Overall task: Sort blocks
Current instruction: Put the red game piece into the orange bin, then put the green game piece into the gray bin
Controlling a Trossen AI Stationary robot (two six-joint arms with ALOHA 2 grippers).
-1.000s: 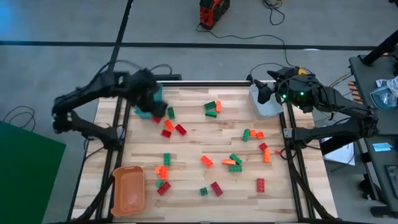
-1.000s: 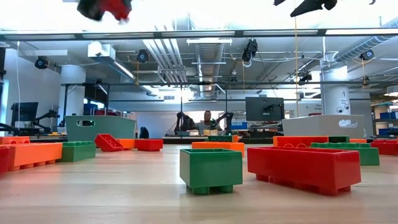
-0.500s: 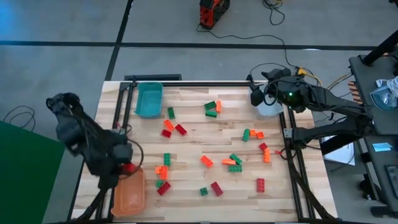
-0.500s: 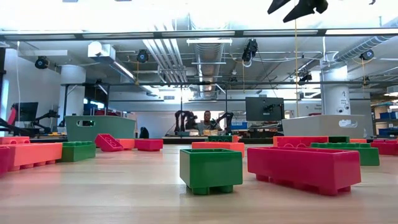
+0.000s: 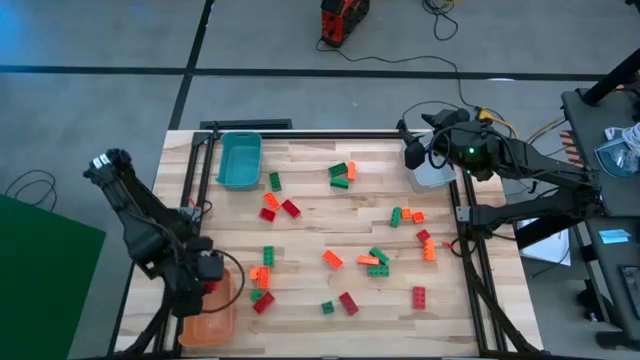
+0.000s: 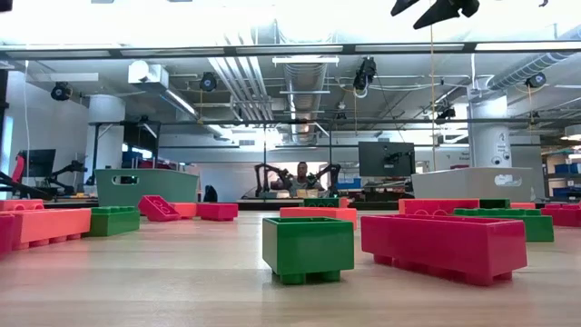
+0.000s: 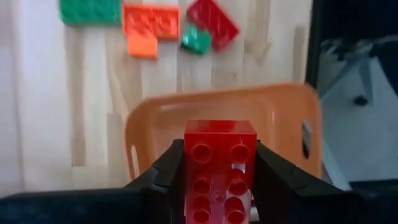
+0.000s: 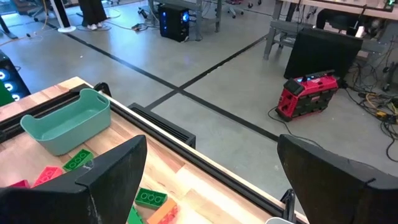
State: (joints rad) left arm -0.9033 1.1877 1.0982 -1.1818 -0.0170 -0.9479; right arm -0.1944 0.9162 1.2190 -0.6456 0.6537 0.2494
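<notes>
Red, orange and green blocks [image 5: 340,173] lie scattered flat on the wooden table [image 5: 310,230]. My left gripper [image 5: 207,283] hangs over the orange bin [image 5: 208,312] at the near left corner, shut on a red brick [image 7: 219,168]. My right gripper [image 5: 415,155] stands open with nothing between its fingers, above the grey bin [image 5: 436,177] at the far right; it also shows at the top of the low view [image 6: 436,11]. A teal bin [image 5: 239,160] stands at the far left. My left gripper pinches the red brick by its two long sides [image 7: 189,171] between its two fingers [image 7: 166,175], which lie along the brick. The fingers come from above, pointing down. The brick's end sticks out past the fingertips, clear above the orange bin [image 7: 224,118].
A green block, orange blocks and a red block [image 7: 213,22] lie on the table just beyond the orange bin. Black frame rails [image 5: 200,190] run along the table's left, right and far sides. In the low view, a green block [image 6: 307,247] and a red block [image 6: 449,243] stand close to the camera.
My left gripper has carried the red brick from beside the teal bin toward the table's near edge, ending above the orange bin at the near left corner. The brick has stayed between its fingers, clear of the table.
</notes>
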